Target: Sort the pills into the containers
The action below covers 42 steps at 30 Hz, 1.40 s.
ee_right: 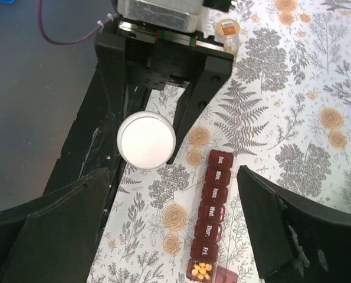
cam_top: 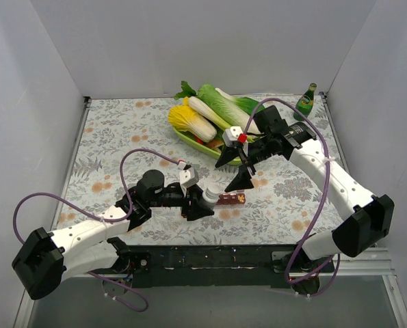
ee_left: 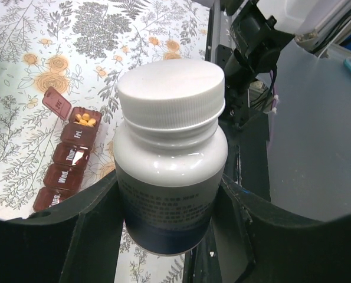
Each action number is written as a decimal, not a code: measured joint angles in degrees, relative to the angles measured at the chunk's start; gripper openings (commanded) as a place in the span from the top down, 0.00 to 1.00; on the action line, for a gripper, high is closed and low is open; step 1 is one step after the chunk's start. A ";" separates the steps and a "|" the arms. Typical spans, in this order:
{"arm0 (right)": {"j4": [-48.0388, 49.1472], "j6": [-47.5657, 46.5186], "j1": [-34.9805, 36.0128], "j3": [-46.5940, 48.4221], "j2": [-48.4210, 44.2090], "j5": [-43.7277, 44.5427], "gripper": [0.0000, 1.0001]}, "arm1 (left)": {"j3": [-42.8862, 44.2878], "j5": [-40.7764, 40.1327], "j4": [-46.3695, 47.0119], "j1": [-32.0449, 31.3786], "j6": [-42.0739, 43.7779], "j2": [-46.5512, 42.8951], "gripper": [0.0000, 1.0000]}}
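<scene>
The dark red pill organiser (cam_top: 231, 199) lies near the table's front edge, a row of lidded day compartments. Its end compartment is open and holds several orange-yellow pills (ee_right: 199, 270), which also show in the left wrist view (ee_left: 85, 119). My left gripper (cam_top: 202, 201) is shut on a white-capped bottle (ee_left: 171, 88), upright just left of the organiser (ee_left: 69, 156). My right gripper (cam_top: 234, 171) is open and empty, hovering above the organiser (ee_right: 213, 218), with its fingers (ee_right: 305, 236) apart on either side of it. The bottle's cap (ee_right: 146, 140) shows from above.
A green tray (cam_top: 189, 141) of cabbages and other vegetables stands at the back centre. A small green bottle (cam_top: 306, 100) stands in the back right corner. The table's dark front edge (cam_top: 210, 256) runs just in front of the organiser and bottle. White walls enclose the table.
</scene>
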 measured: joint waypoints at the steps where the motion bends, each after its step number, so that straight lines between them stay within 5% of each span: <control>1: -2.14 -2.27 0.44 1.40 0.50 0.02 0.06 | 0.02 0.48 -0.76 0.00 0.68 -0.31 1.00; 8: -10.86 -8.55 4.39 4.26 3.65 0.42 0.16 | 0.85 2.36 -4.35 0.00 3.85 -0.83 1.00; 26: -10.62 -5.20 10.47 4.26 4.83 6.19 0.51 | 2.47 3.72 -6.03 -0.02 5.09 0.31 1.00; 42: -4.59 3.72 12.04 3.72 4.72 16.48 0.57 | 6.19 -1.46 -14.05 -0.02 3.23 2.86 1.00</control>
